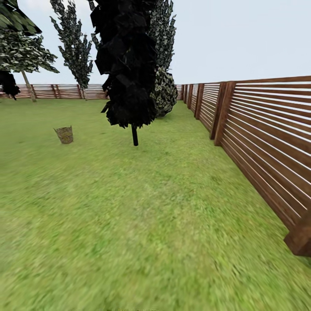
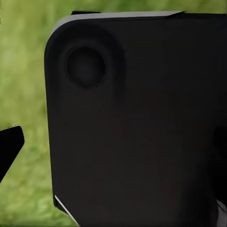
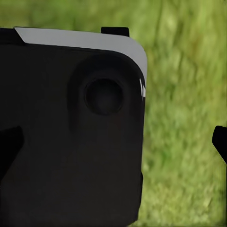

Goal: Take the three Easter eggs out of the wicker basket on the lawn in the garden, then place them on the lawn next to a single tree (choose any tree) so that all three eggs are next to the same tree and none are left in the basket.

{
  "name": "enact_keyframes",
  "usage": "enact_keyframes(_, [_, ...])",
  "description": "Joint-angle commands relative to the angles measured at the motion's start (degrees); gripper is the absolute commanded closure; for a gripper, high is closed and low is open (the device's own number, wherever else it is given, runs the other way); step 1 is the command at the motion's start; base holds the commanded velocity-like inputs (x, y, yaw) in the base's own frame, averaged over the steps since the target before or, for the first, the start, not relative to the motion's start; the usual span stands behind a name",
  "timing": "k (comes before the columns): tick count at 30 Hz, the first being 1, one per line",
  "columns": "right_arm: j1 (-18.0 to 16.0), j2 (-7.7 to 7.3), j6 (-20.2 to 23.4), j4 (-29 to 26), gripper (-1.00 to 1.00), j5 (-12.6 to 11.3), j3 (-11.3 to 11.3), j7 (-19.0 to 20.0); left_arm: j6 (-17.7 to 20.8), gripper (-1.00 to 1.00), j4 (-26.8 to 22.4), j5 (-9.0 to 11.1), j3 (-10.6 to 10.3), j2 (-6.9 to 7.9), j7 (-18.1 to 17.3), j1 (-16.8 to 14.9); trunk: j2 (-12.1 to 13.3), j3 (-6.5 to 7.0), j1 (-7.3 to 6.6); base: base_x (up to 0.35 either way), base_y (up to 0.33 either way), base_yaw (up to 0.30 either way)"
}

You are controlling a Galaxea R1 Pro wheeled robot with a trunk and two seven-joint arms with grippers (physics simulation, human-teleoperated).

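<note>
Grass runs wide and mottled across the lawn (image 1: 142,224) in the head view, hemmed on one side by a brown slatted fence (image 1: 263,134) that recedes toward the far corner, with pale sky above. Wicker basket (image 1: 64,134) sits upright on the grass well ahead and off to my left, small at this range; I can't make out any eggs in it from here, too far and too coarse to tell. Near it, closer to the middle of the view, stands a dark leafy conifer-like tree (image 1: 127,65) on a thin black stem, and behind that a row of lighter, speckled trees along the back fence. One tree (image 1: 26,77) at the far left shows a pale slanted trunk under blocky foliage, a possible drop spot, though I'd want a closer look. My read on progress: nothing of the task is done yet as far as these views show. I'm on approach, with all three eggs left to lift out and set by one tree. Head view gives me the whole yard and the basket's bearing. Left wrist view gives me a black rounded housing (image 2: 137,123) close to the lens with blurred grass beyond; right wrist view much the same, a dark housing (image 3: 71,127) over green. Fingertips aren't clear in either, so I cannot tell whether either gripper is open or closed.
</note>
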Motion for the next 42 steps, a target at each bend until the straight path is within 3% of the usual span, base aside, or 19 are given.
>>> enact_keyframes(1, [-0.03,-0.01,-0.19,0.05,-1.0,0.06,0.02,0.0,-0.07,-1.0,-0.08,0.14,0.01,-0.01,-0.03,0.03,-0.02,-0.1,0.0,0.0,0.0,0.236])
enact_keyframes(42, [-0.03,0.0,-0.28,0.05,-1.0,0.06,-0.01,0.0,-0.07,-1.0,-0.08,0.14,0.01,0.01,-0.03,0.03,-0.02,-2.42,0.0,0.0,0.0,0.234])
